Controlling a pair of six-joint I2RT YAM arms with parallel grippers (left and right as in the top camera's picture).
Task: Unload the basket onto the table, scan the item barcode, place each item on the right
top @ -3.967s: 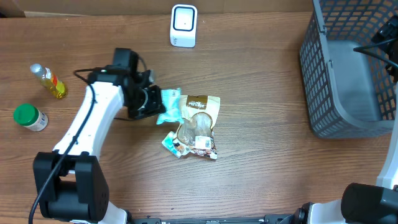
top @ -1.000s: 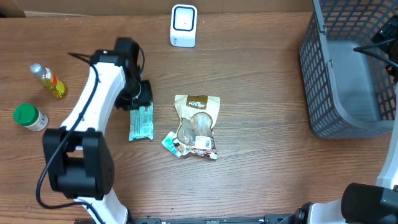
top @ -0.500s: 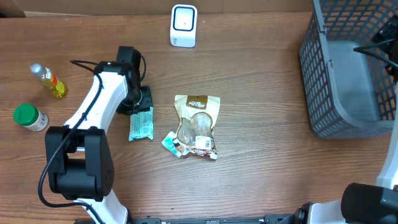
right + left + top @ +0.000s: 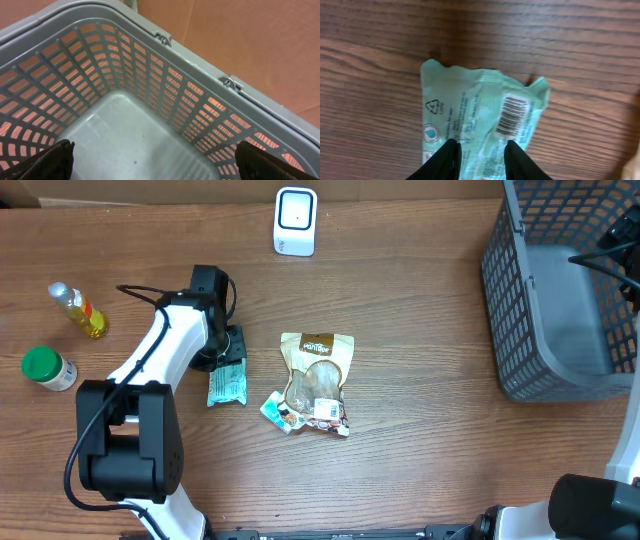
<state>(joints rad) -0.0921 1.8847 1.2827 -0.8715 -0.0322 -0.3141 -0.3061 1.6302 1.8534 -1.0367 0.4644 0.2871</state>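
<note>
The left gripper [image 4: 481,149] is over the teal packet [image 4: 470,115], which lies barcode-up at 9 o'clock of the brown pouch [image 4: 317,370]; whether it pinches is unclear, so it should clamp clear of the barcode [image 4: 512,116] before lifting toward the scanner [image 4: 295,221] at 12 o'clock

overhead: top-down | left wrist: close, packet [image 4: 480,115] | right wrist: basket [image 4: 125,65]

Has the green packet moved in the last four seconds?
Yes. The green packet shifted left, away from the brown pouch it lay against.

Crinkled glossy plastic packet [image 4: 480,110] on matt wood-grain table [image 4: 420,470]; matt grey plastic basket [image 4: 150,135].
</note>
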